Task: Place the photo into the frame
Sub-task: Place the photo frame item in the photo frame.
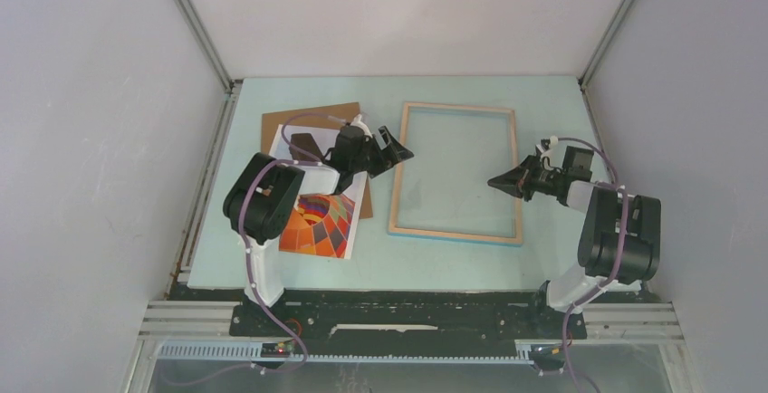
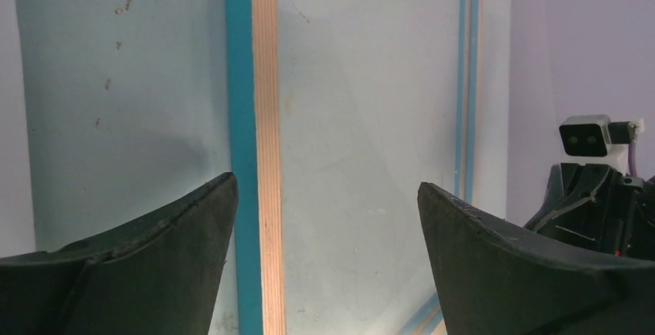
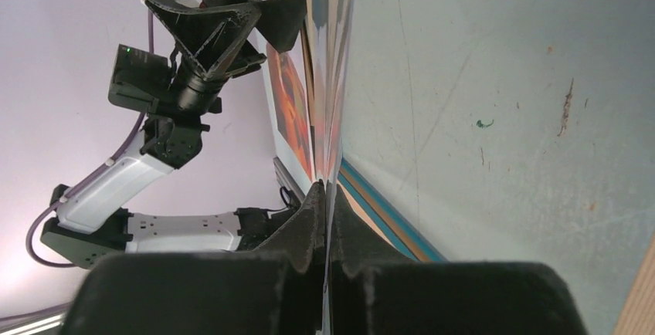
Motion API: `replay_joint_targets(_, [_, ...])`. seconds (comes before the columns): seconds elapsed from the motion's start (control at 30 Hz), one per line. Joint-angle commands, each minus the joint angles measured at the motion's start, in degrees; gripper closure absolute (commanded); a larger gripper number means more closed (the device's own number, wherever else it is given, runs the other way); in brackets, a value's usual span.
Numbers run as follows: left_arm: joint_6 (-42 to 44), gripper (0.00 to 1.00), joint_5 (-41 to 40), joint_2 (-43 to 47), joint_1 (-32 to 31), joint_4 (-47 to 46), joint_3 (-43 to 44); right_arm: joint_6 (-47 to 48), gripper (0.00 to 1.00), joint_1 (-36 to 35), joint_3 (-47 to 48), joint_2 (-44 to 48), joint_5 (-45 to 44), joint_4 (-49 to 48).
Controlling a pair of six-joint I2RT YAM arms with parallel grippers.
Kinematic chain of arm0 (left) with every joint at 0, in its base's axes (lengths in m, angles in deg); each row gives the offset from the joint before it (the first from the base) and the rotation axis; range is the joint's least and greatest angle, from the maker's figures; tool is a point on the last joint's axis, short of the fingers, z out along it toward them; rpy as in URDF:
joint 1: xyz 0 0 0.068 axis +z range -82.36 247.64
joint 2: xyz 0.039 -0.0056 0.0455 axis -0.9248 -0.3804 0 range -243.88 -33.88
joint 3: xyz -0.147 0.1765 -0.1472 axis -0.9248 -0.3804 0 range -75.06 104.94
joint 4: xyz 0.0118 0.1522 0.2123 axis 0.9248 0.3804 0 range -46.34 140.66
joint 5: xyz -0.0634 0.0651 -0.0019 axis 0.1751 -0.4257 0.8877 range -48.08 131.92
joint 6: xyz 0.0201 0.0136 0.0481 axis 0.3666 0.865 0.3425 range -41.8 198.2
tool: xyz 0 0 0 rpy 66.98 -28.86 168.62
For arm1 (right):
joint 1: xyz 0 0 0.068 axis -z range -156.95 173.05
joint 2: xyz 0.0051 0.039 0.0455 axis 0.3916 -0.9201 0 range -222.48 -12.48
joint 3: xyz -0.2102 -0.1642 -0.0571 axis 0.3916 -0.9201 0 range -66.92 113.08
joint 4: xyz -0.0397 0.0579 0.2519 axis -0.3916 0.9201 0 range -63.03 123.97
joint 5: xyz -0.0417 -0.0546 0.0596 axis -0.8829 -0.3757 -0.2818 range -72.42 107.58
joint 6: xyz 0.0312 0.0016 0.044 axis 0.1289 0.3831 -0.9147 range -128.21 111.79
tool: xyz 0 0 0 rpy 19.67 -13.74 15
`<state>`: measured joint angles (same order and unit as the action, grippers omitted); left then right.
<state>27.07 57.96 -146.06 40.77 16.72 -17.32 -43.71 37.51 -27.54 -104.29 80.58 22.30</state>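
Observation:
The frame (image 1: 457, 109) lies wood side up in the middle of the table. The photo (image 1: 317, 225), an orange and red balloon print, lies to its left, partly under the left arm. My left gripper (image 1: 398, 144) hangs open over the frame's left rail (image 2: 263, 119), with nothing between its fingers (image 2: 327, 188). My right gripper (image 1: 494, 180) is inside the frame near its right rail. It is shut (image 3: 326, 188) on the edge of a thin clear sheet (image 3: 330, 80), which stands edge-on and shows orange reflections. A blue and wood rail of the frame (image 3: 386, 215) runs just beside it.
A plain brown backing board (image 1: 308, 121) lies behind the photo at the back left, under the left arm. Enclosure walls close in the table on the left, back and right. The right arm's wrist camera (image 2: 585, 134) shows at the right edge of the left wrist view.

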Motion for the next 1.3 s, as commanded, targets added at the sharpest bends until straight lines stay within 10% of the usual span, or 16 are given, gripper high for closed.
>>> replay_joint_targets(0.0, [-0.8, 0.07, 1.7, -0.8, -0.3, -2.3, 1.5, 5.8, 1.00, 0.4, 3.4, -0.8, 0.5, 3.6])
replay_joint_targets(1.27, [-3.2, 0.00, 3.5, -1.4, -0.2, -6.4, 0.5, 8.3, 1.00, -0.7, 5.4, -4.0, 3.5, 9.5])
